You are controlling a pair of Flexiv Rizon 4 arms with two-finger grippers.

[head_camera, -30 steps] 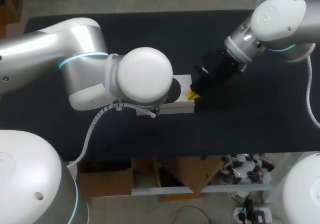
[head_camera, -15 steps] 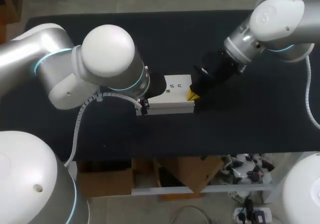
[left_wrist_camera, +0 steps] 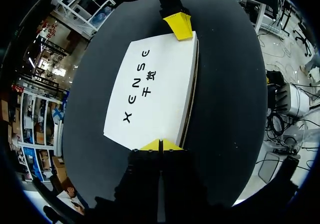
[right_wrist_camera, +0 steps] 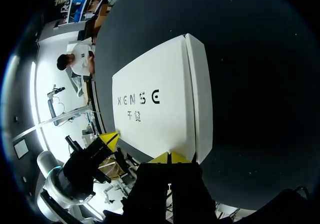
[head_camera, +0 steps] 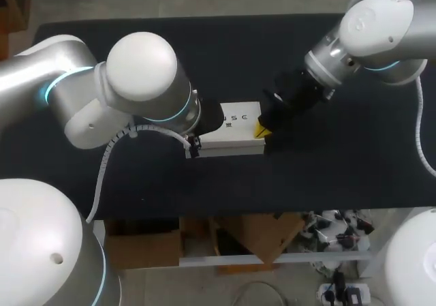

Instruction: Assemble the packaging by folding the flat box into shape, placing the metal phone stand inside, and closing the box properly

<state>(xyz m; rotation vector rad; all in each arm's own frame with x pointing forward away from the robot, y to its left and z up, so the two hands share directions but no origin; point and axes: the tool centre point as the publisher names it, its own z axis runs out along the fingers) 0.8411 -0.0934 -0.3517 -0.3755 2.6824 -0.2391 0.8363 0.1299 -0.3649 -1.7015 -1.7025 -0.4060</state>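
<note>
A white box point(head_camera: 240, 123) with dark print on its lid lies closed and flat in the middle of the black table. My left gripper point(left_wrist_camera: 161, 145) is shut, its yellow tips pressed together against the box's point(left_wrist_camera: 155, 89) near end. My right gripper point(head_camera: 261, 130) is shut too, with its tips at the opposite end. In the right wrist view the box point(right_wrist_camera: 160, 104) lies just ahead of my right gripper point(right_wrist_camera: 170, 157), and the left gripper's yellow fingertips point(right_wrist_camera: 109, 140) show at the lower left. In the left wrist view the right gripper's fingertips point(left_wrist_camera: 179, 25) touch the far edge. No phone stand is visible.
The black table point(head_camera: 327, 176) stretches bare around the box on every side. My left arm's large joint point(head_camera: 143, 67) hangs over the table to the left of the box, hiding the left gripper in the head view.
My left arm's big joint has swung left off the box, uncovering the printed lid. The box and the right arm have stayed put.
</note>
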